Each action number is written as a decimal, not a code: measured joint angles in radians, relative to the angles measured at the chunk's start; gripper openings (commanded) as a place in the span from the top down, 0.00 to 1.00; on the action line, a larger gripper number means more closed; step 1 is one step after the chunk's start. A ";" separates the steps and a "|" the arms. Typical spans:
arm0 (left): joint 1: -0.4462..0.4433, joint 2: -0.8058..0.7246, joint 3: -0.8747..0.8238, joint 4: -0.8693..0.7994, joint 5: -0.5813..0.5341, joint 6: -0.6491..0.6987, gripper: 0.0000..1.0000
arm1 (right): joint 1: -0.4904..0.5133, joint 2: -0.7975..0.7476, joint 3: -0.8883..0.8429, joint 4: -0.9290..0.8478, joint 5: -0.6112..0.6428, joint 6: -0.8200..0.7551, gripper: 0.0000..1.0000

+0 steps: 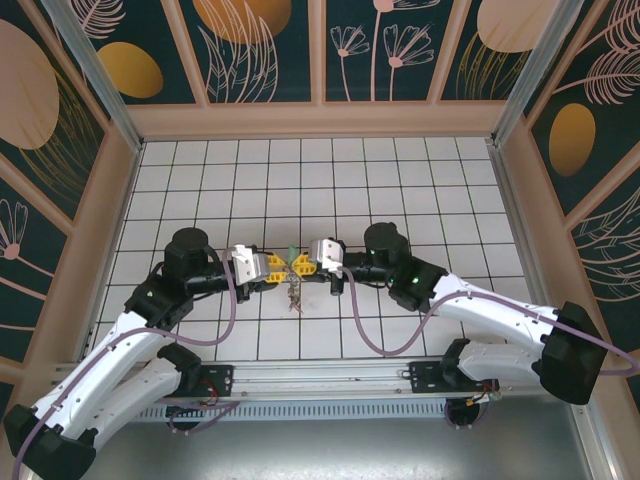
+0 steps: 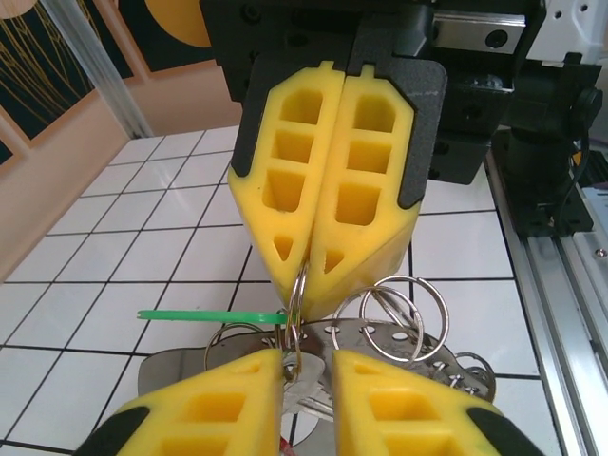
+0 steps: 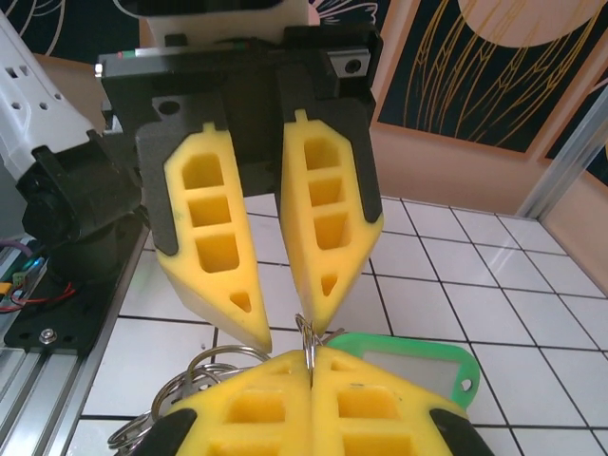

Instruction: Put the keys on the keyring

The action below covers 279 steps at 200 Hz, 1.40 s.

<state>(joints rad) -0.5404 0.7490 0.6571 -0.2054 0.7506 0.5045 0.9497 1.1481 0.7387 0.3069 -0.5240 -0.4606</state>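
My right gripper is shut on a small metal split ring standing on edge. That ring dips into the gap of my left gripper, which is open, its left pad close beside the ring. A green plastic tag hangs from the ring, edge-on in the left wrist view. A silver key and more loose rings lie below. From above, both grippers meet tip to tip, the bunch of keys dangling under them. I cannot make out a brownish-grey flexible keyring loop.
White tiled floor stretches behind and beside the arms. Purple cables loop down near the bunch. The aluminium base rail runs along the near edge, and wooden walls enclose the sides.
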 measured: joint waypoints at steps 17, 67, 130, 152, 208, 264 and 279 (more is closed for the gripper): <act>0.000 0.000 0.000 0.000 -0.005 0.017 0.97 | 0.000 0.000 0.000 0.012 -0.002 0.013 1.00; 0.000 0.000 0.000 -0.007 -0.062 0.050 1.00 | -0.001 0.017 -0.013 0.059 -0.005 0.059 1.00; 0.000 0.000 -0.012 0.009 -0.075 0.040 1.00 | 0.014 0.073 -0.102 0.354 0.034 0.272 1.00; 0.012 -0.003 -0.035 0.043 -0.080 0.006 1.00 | 0.035 0.122 -0.114 0.455 0.065 0.330 1.00; 0.023 -0.029 -0.046 0.065 -0.111 -0.064 0.81 | 0.057 0.196 -0.116 0.618 0.123 0.404 1.00; 0.013 -0.138 -0.046 0.055 -0.185 -0.099 0.69 | 0.073 0.183 -0.116 0.656 0.101 0.408 1.00; 0.010 -0.145 -0.046 0.051 -0.189 -0.106 0.69 | 0.073 0.180 -0.116 0.656 0.092 0.407 1.00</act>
<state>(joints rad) -0.5304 0.6044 0.6113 -0.1543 0.5613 0.3988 1.0229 1.3285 0.6228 0.9627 -0.4320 -0.0532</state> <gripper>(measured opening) 0.305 0.051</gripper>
